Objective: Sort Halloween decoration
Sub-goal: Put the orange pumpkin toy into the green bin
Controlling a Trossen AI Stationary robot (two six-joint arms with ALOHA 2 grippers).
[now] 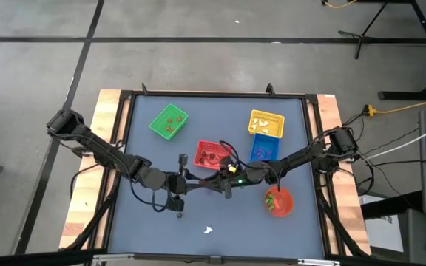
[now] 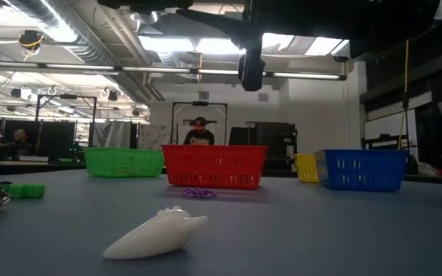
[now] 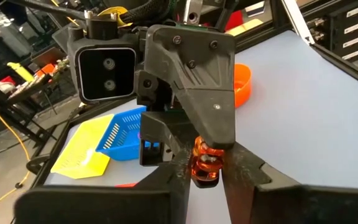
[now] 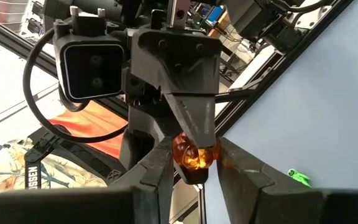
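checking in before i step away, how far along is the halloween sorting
Partly done. The green basket, red basket and yellow basket already hold small pieces. In hand: an orange trinket sits between both grippers, the left gripper and right gripper meeting mid-table as if handing it over. Left: a white piece and a purple one on the table, plus a green one.

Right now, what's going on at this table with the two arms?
The two arms meet over the middle of the table, passing a small orange trinket between them. Both the left gripper and the right gripper have their fingers on it, in front of the red basket. Green, yellow and blue baskets and a red bowl stand around, and a white trinket lies loose on the table.
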